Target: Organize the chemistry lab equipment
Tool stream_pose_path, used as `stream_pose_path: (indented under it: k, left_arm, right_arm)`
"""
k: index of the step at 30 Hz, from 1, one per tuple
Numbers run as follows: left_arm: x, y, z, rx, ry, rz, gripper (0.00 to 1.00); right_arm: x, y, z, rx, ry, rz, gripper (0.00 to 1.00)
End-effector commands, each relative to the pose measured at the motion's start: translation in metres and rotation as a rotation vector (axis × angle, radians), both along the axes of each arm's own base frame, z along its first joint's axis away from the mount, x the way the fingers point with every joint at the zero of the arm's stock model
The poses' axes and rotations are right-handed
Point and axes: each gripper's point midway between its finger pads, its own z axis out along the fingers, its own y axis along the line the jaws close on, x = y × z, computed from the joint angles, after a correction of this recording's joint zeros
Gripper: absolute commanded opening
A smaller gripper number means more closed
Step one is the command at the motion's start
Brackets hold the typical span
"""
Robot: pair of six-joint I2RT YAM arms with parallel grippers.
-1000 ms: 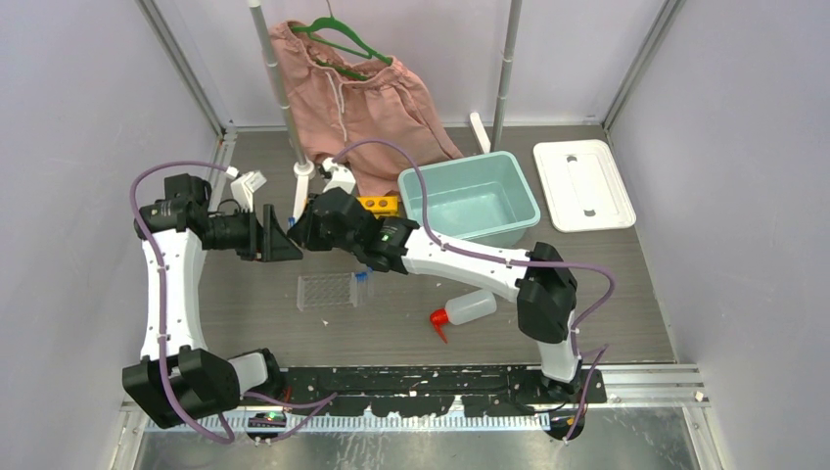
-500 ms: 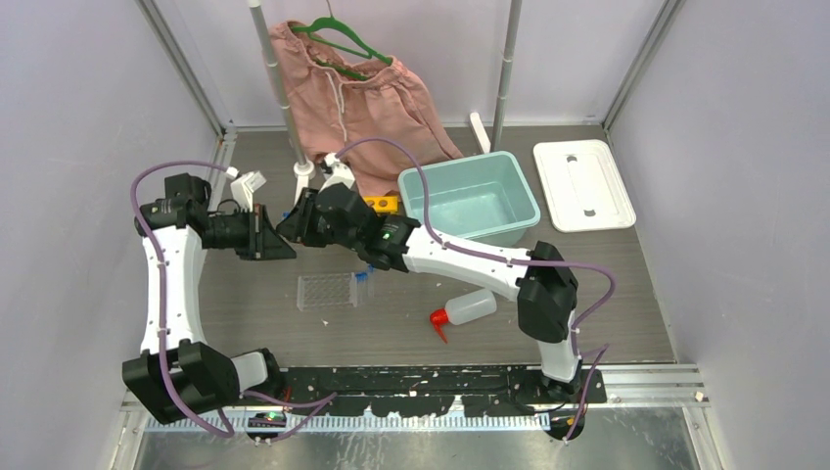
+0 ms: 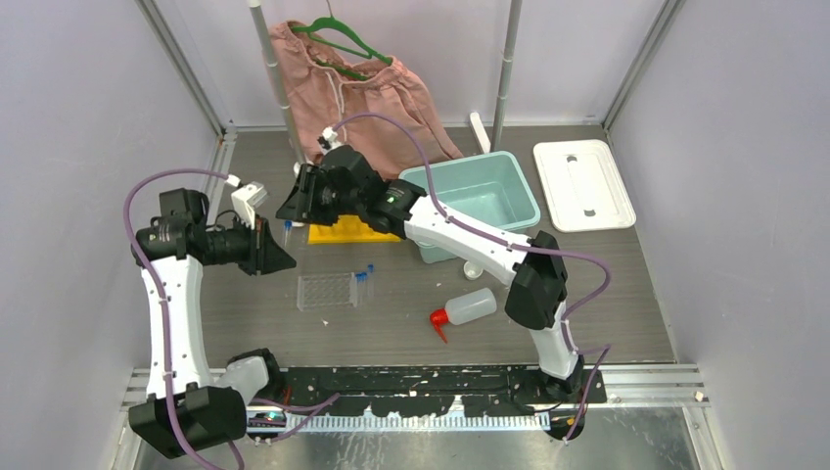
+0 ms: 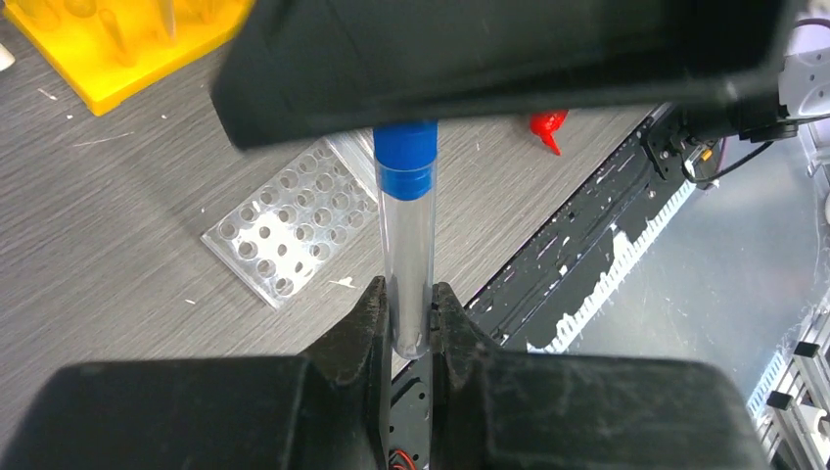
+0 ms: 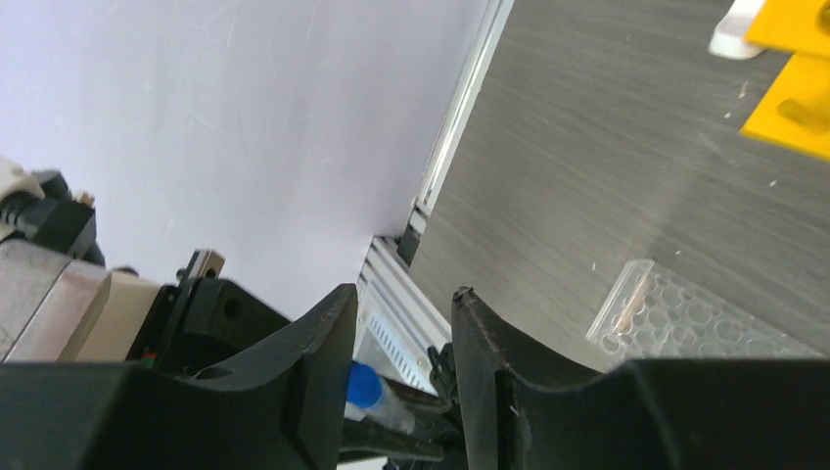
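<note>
**1. Change.** The left gripper [image 4: 409, 305] has closed on the vial [image 4: 406, 230]. Its fingers clamp the clear lower end, and the blue cap points away from the wrist. The right gripper [image 5: 401, 294] has let go: its jaws stand partly apart with nothing between them. A second ago the two grippers met tip to tip. The right one has since drawn back toward the rear but is still close to the left, right by the vial's cap. The vial shows through its gap only because it lies beyond, in the left gripper's hold.

**2. Meaning.** The handover appears incomplete, though the left arm alone carries the vial. The likely next step is for the right gripper to take it by the cap. The clear rack [image 4: 294, 230] lies flat beyond the left fingertips, holes upward. The yellow rack [image 3: 343, 233], uncovered by the right arm's retreat, lies just beneath the right gripper.

**3. Surface and room.** The table [image 3: 626, 294] is grey and wood-grained, with white specks. A squeeze bottle [image 3: 468, 307] lies on its side near the right arm's elbow. A tub [image 3: 480, 211] and a lid [image 3: 583, 184] sit beyond that arm. Shorts [image 3: 377, 98] hang behind the right gripper. Pale walls enclose three sides.
</note>
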Motion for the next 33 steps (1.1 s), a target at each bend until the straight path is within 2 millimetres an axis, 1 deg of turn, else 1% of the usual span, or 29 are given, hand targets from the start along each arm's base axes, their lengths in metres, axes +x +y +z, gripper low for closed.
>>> stream_pose_path:
  k: [1,7,10,14,16,17,18,19,20,21,22,23,26,28,31,33]
  left_arm:
    - [0.006,0.001,0.001,0.008,-0.040,-0.030,0.00]
    - [0.007,0.002,-0.001,0.009,-0.017,-0.035,0.00]
    - [0.007,0.001,0.001,0.004,-0.022,-0.037,0.00]
    - [0.005,-0.001,0.003,-0.002,-0.027,-0.047,0.00]
    - [0.005,0.000,0.003,0.004,-0.024,-0.043,0.00]
    - [0.006,0.002,0.001,0.013,-0.019,-0.036,0.08]
    - [0.007,0.003,-0.001,0.019,-0.010,-0.028,0.24]
    - [0.008,0.005,-0.002,0.025,-0.002,-0.021,0.44]
    - [0.010,0.007,-0.004,0.033,0.009,-0.009,0.67]
    - [0.012,0.009,-0.006,0.039,0.020,0.002,0.83]
    - [0.014,0.011,-0.008,0.048,0.031,0.016,0.94]
    - [0.016,0.014,-0.009,0.056,0.037,0.028,0.99]
    - [0.024,0.022,-0.016,0.084,0.066,0.069,1.00]
    - [0.030,0.028,-0.021,0.104,0.091,0.100,1.00]
    - [0.045,0.041,-0.033,0.130,0.159,0.178,1.00]
    - [0.052,0.051,-0.040,0.144,0.198,0.227,1.00]
  right_arm:
    - [-0.027,0.004,0.024,0.017,-0.016,0.129,0.45]
    - [-0.032,0.000,0.026,0.010,-0.027,0.154,0.44]
    - [-0.031,0.000,0.024,0.003,-0.028,0.158,0.40]
    - [-0.027,0.000,0.023,-0.005,-0.034,0.153,0.27]
    - [-0.026,-0.001,0.024,-0.008,-0.044,0.152,0.17]
    - [-0.025,-0.002,0.025,-0.012,-0.053,0.149,0.12]
    - [-0.023,-0.005,0.026,-0.020,-0.062,0.143,0.07]
    - [-0.021,-0.007,0.027,-0.030,-0.075,0.133,0.02]
    - [-0.016,-0.012,0.028,-0.047,-0.093,0.110,0.01]
    - [-0.012,-0.017,0.026,-0.071,-0.113,0.089,0.01]
    - [-0.007,-0.023,0.025,-0.096,-0.139,0.065,0.01]
    - [-0.003,-0.028,0.025,-0.118,-0.165,0.041,0.01]
    - [0.011,-0.049,0.016,-0.204,-0.246,-0.036,0.01]
    - [0.016,-0.062,0.003,-0.257,-0.285,-0.065,0.01]
    - [0.021,-0.072,-0.016,-0.306,-0.336,-0.095,0.01]
    - [0.020,-0.073,-0.027,-0.316,-0.385,-0.105,0.01]
